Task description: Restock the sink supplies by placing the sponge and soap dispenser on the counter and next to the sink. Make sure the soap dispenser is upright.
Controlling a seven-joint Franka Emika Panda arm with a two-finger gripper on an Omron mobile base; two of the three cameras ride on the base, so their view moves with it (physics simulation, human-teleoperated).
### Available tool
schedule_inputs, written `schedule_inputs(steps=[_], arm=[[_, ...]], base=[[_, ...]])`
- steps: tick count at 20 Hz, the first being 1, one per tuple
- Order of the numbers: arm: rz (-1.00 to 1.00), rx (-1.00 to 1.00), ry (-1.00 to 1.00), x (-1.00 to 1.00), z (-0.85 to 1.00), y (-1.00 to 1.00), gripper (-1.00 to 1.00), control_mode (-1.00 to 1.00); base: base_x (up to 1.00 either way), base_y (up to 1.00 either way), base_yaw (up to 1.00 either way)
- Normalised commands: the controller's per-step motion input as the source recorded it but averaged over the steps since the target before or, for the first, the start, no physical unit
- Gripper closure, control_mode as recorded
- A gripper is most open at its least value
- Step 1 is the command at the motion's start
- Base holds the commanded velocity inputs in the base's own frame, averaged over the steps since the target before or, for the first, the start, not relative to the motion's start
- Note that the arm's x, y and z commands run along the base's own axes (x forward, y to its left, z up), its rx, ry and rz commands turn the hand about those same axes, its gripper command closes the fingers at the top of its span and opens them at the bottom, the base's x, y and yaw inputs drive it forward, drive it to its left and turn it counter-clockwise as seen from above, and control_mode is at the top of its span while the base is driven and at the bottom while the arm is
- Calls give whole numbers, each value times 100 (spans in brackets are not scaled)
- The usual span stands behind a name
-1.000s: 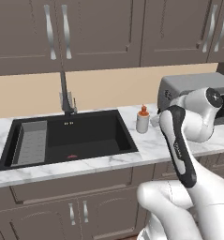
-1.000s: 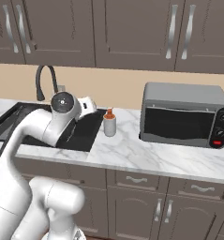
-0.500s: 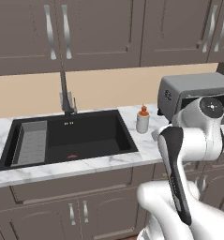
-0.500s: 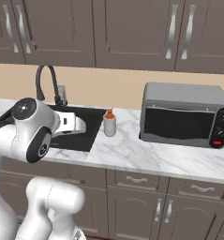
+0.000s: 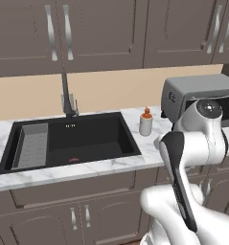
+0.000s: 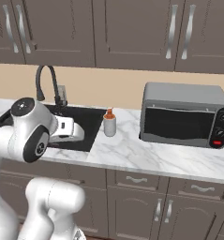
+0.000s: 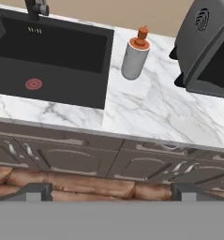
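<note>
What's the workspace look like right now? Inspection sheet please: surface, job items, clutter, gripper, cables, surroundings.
Surface: white marble counter, bare in front of the toaster.
Job's things: soap dispenser upright on the counter, just right of the sink, apart from its rim. Sponge: nothing seen.
Clutter: grey toaster on the counter, right of the dispenser, not touching it.
Gripper: gripper open, empty, pulled back off the counter edge, over the cabinet fronts.
Cables: nothing seen.
Surroundings: dark faucet behind the sink, grey ribbed tray at the sink's left end, dark brown cabinets above and below.
</note>
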Motion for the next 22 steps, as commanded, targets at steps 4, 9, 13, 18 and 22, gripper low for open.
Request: schedule_inputs(steps=[4, 9, 13, 18, 22], arm=[[-14, 0, 0, -9, -12, 0, -100, 100], [0, 0, 0, 0, 0, 0, -100, 100], [0, 0, 0, 0, 0, 0, -100, 100], [0, 0, 0, 0, 0, 0, -100, 100], [0, 0, 0, 0, 0, 0, -100, 100]], base=[[-9, 0, -15], [-39, 3, -88], [-20, 0, -97], [-12, 0, -98], [-7, 0, -97]])
